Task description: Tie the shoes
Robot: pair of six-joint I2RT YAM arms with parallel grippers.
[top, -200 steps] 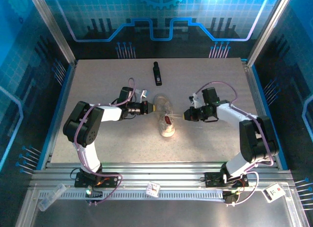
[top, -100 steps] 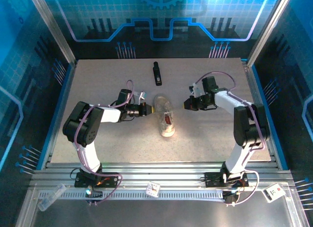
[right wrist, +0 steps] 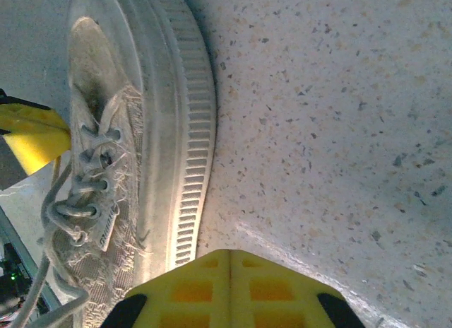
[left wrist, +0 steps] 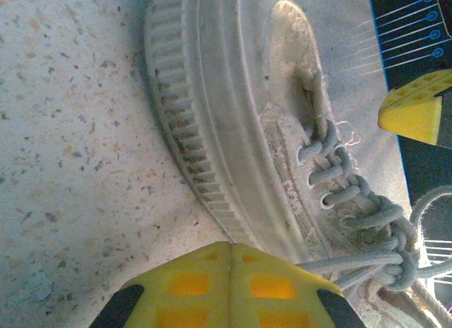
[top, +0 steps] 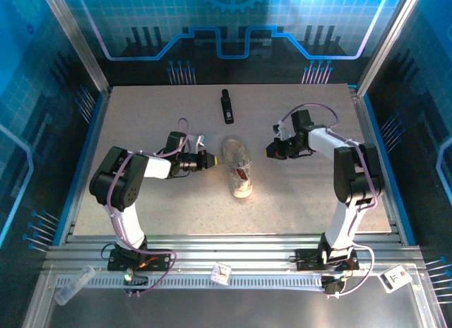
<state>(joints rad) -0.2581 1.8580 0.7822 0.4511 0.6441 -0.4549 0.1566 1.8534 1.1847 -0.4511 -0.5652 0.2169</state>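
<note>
The sneaker [top: 238,169] lies mid-desk, toe toward the far edge. My left end effector [top: 210,158] and right end effector [top: 270,150] flank it, both pressed shut. The laces [left wrist: 353,264] reach the left tips, but I cannot tell if they are pinched. I judge I'm cinching the first crossing. Next I need a sure grip on each lace to form loops.

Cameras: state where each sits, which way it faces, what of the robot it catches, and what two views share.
Top external: above and behind the bases, looking down on the table; both arms, left gripper and right gripper flanking the sneaker.
Left wrist: on left arm, facing the sneaker's sole and laces; own shut fingers at bottom.
Right wrist: on right arm, facing the sneaker's other side; own shut fingers at bottom.
Shared: both wrist views show the sneaker and the opposite gripper's tip.
</note>
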